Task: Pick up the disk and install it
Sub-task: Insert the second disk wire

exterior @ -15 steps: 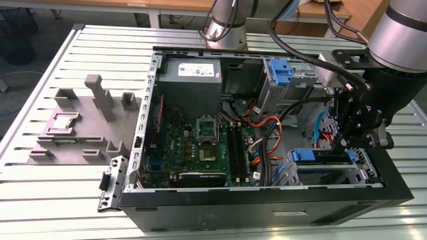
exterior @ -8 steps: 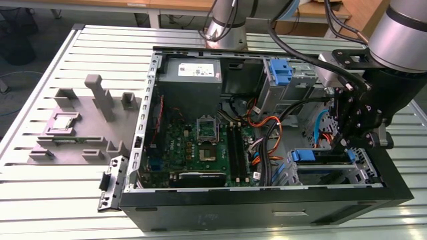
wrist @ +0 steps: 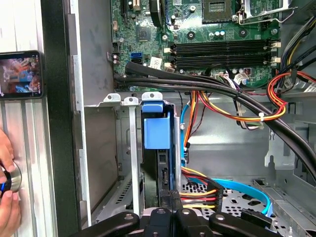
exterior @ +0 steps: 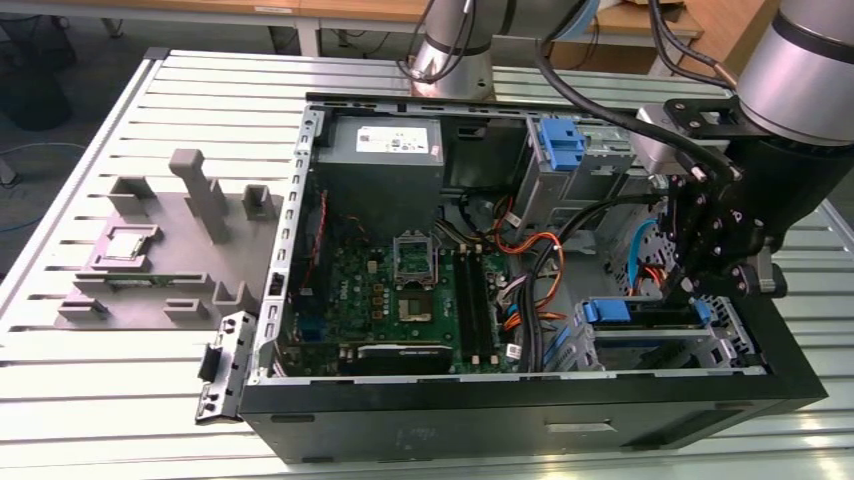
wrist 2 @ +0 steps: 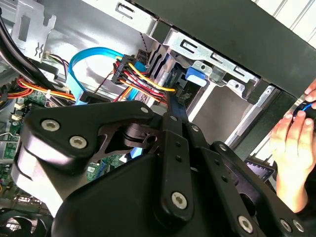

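The disk [wrist: 159,132] is standing on edge in the metal drive cage [wrist: 129,148] of the open computer case [exterior: 534,420]. In the first wrist view it is showing a bright blue plastic carrier tab, with a thin dark edge rimmed in blue running away from the tab. In the exterior view the cage is sitting at the lower right of the frame, and the blue tab of the disk [exterior: 607,310] is showing there.

The gripper [wrist: 170,197] is reaching into the case at that cage with its fingers pressed together, tips right at the disk's dark edge. Contact cannot be told.

Near the upper middle of the exterior frame, the power supply [exterior: 380,165] is carrying a pale label, too small to read. A person's hand [wrist: 7,197] is resting outside the case.
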You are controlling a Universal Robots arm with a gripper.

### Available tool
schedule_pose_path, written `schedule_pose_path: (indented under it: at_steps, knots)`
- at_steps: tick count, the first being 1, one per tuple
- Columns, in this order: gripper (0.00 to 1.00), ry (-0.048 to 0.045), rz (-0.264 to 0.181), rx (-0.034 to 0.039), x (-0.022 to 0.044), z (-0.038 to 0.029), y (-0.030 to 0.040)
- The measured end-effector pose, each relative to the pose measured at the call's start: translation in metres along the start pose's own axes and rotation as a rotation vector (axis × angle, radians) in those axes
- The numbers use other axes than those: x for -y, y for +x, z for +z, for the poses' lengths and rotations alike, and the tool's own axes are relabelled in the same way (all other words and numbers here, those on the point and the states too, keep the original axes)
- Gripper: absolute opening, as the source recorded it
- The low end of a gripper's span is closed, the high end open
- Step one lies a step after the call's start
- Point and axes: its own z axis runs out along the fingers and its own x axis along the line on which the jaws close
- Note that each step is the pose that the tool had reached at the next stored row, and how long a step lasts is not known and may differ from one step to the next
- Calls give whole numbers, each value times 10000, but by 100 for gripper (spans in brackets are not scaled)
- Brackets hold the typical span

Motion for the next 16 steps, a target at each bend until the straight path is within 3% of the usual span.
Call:
schedule_pose_path:
  at_steps: [9, 12, 16]
  knots:
    - [10, 0, 0, -3, -112, -16, 7]
    - [10, 0, 0, 1, -117, -70, 12]
    - [10, 0, -1, 0, -113, -192, 23]
